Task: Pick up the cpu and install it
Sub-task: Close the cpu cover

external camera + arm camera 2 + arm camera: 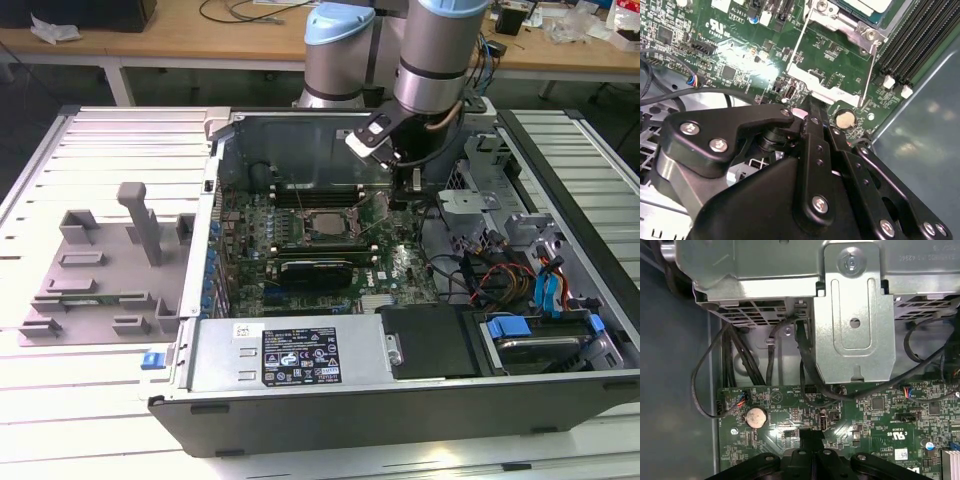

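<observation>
One cpu (867, 4) sits in its socket (844, 24), near the clenched (empty) gripper (812, 102).

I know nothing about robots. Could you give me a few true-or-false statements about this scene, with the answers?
1. The arm reaches into an open computer case. True.
2. The cpu lies on the grey tray. False: it sits in the socket on the motherboard.
3. A round coin battery sits on the motherboard. True.
4. The gripper hangs above the grey tray. False: it is inside the case, low over the motherboard.
</observation>
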`<state>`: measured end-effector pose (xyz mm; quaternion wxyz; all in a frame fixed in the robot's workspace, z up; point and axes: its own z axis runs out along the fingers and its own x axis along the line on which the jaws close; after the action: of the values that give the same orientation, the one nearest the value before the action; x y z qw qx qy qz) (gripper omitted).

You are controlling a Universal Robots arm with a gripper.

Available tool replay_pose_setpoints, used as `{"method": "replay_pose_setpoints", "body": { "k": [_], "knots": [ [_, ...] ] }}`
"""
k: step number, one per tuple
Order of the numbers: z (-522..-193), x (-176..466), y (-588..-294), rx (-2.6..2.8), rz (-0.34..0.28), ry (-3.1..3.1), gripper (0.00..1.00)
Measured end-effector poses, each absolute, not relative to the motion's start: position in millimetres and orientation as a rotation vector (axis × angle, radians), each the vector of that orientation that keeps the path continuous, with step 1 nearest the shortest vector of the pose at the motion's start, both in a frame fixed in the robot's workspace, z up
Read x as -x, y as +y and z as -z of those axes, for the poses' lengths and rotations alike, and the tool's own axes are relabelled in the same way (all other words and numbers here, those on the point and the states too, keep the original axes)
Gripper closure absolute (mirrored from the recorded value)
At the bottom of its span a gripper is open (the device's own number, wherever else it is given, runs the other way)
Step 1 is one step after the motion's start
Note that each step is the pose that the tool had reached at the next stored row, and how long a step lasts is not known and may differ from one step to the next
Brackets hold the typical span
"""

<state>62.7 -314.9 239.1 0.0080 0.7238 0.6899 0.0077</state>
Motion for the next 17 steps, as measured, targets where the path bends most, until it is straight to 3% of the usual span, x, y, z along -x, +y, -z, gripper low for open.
{"method": "replay_pose_setpoints", "body": {
  "k": [17],
  "knots": [
    [-239.1,8.9,-312.5,-2.274,-0.036,2.144,0.89]
  ]
}}
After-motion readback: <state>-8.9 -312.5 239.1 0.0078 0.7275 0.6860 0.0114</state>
